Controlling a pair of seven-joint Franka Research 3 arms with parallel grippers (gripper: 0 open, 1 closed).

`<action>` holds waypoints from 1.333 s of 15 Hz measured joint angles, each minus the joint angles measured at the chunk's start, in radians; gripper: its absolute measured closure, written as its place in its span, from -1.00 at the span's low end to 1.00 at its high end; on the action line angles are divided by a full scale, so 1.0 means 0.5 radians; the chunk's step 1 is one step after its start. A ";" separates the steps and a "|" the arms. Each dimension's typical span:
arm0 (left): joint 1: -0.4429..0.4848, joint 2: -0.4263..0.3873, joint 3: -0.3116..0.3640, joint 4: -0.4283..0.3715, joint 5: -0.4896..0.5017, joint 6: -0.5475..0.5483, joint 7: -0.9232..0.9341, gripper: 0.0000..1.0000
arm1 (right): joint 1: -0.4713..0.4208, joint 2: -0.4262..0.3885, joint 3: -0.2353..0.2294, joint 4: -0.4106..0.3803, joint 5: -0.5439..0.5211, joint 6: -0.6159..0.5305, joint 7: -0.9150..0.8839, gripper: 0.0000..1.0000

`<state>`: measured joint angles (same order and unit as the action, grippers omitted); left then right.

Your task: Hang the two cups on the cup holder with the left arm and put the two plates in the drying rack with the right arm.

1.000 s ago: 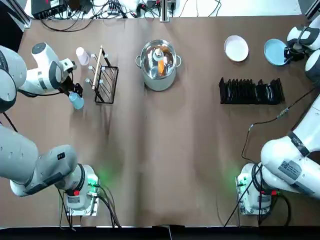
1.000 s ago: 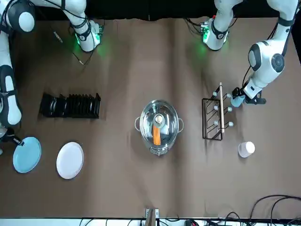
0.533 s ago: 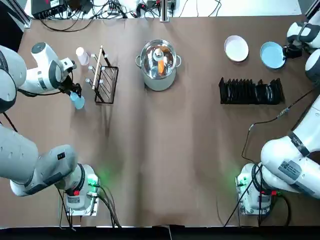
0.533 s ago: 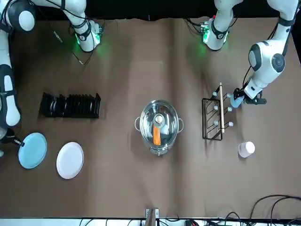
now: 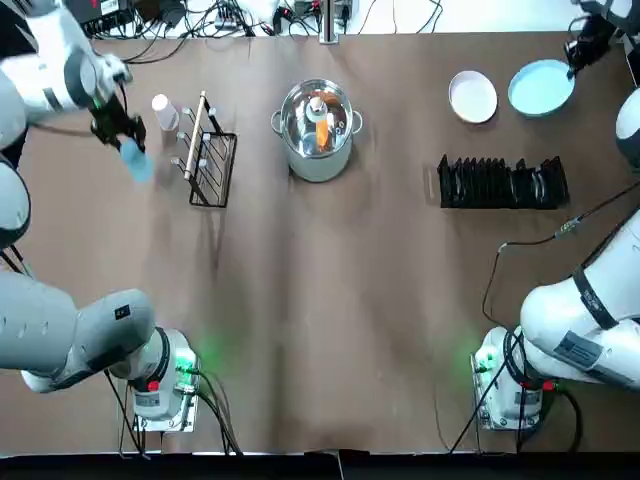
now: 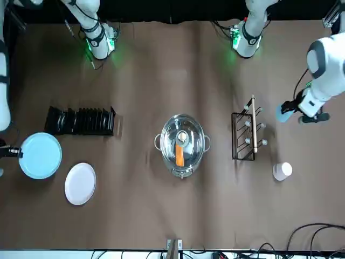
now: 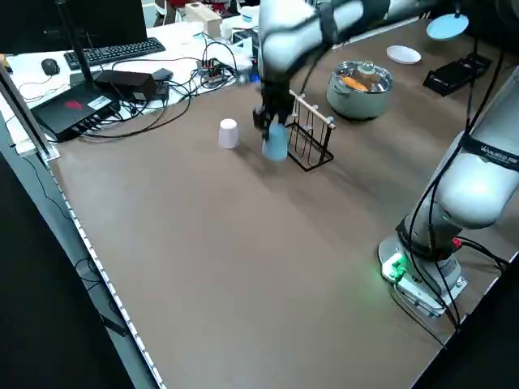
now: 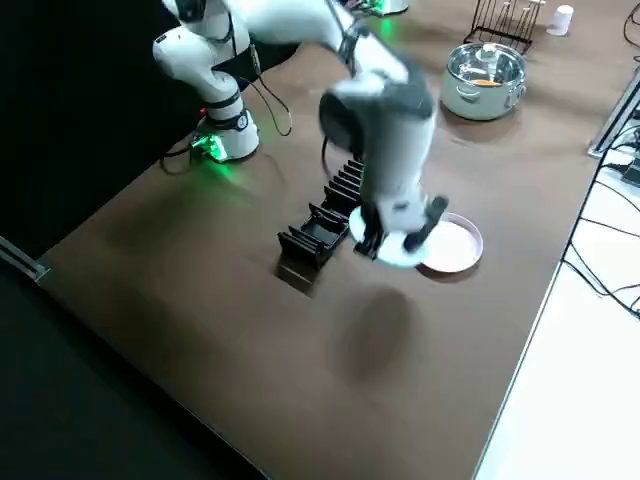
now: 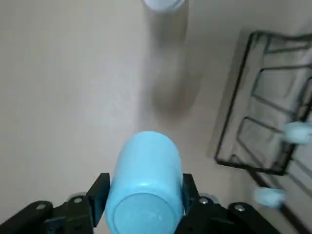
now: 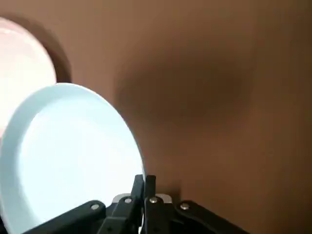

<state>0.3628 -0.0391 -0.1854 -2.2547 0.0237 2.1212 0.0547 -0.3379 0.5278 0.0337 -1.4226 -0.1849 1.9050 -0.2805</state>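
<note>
Centrally on the brown table [image 5: 330, 300] sits a steel pot [image 5: 317, 130] w/ two side handles; inside it lies an orange item next to a pale one, can't tell what either is. Pot stands between the cup holder [image 5: 205, 152] and the drying rack [image 5: 502, 183], apart from both.

Left gripper [image 5: 118, 131] is clamped on the light blue cup [image 5: 133, 160], fingers pressing either side of it in the left wrist view [image 9: 145, 187]. Cup is up off the table, just beside the cup holder on the side away from the pot, not touching it. Holder's pegs are bare. The pale cup [image 5: 163, 112] stands on the table near the holder's far end, apart from the held cup; can't tell what's in either cup.

Right gripper [image 5: 578, 50] pinches the rim of the light blue plate [image 5: 541, 87], fingers closed tight on the edge in the right wrist view [image 10: 144, 197]. Plate is lifted clear of the table, tilted, nothing on it. It hangs by the white plate [image 5: 472, 96], which lies flat on the table, bare, beyond the drying rack. Rack's slots hold no plate; the blue plate is apart from it, on the far side near the table's edge.
</note>
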 joint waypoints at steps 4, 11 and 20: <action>-0.015 0.008 -0.176 0.324 -0.058 -0.273 -0.532 -0.30 | 0.170 -0.176 0.005 -0.024 -0.423 -0.382 -0.181 0.95; -0.054 0.203 -0.245 0.409 -0.187 -0.169 -1.172 -0.30 | 0.334 -0.352 0.005 -0.525 -1.020 -0.470 -0.317 0.95; -0.147 0.289 -0.246 0.420 -0.187 -0.106 -1.449 -0.30 | 0.488 -0.385 -0.011 -1.016 -1.268 -0.261 0.271 0.95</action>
<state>0.2891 0.1055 -0.3086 -2.0445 -0.0696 2.0681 -0.6696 -0.0938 0.3354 0.0284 -1.9304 -0.8190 1.7747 -0.1447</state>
